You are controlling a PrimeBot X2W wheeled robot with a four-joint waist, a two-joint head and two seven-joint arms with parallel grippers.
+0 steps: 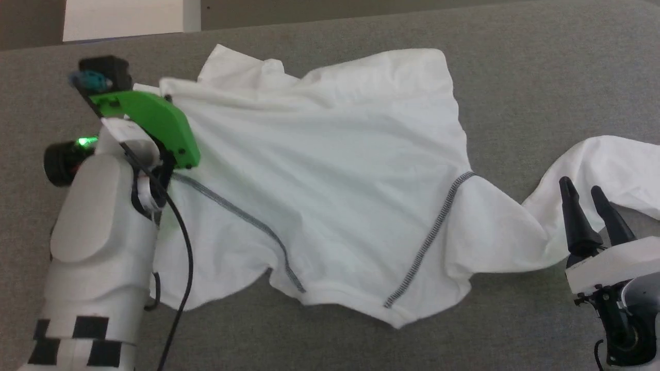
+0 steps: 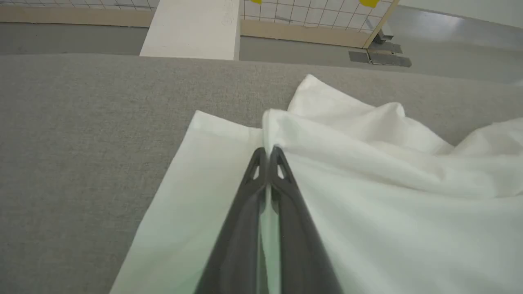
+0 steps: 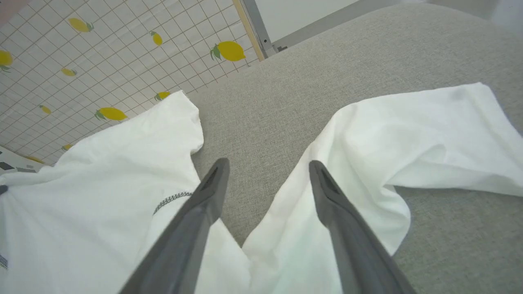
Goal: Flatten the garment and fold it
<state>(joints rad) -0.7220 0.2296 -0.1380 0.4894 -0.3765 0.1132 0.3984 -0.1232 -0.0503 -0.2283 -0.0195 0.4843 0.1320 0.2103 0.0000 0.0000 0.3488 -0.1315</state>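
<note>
The garment (image 1: 330, 170) is a thin white long-sleeved shirt with dark zigzag shoulder seams, spread rumpled on the grey surface (image 1: 541, 62). One sleeve (image 1: 603, 159) trails off to the right. My left gripper (image 2: 267, 153) is shut on a fold of the garment (image 2: 367, 171) near its far left edge, with cloth pinched between the fingertips. In the head view the left wrist with its green cover (image 1: 154, 123) hides those fingers. My right gripper (image 1: 585, 188) stands open over the sleeve at the lower right; its fingers (image 3: 208, 192) straddle the sleeve (image 3: 408, 134) with nothing held.
A white rectangular box (image 1: 124, 18) stands beyond the far left edge of the grey surface, seen as well as a white box (image 2: 194, 28) in the left wrist view. A lemon-patterned tiled panel (image 3: 102, 53) rises past the surface's far side.
</note>
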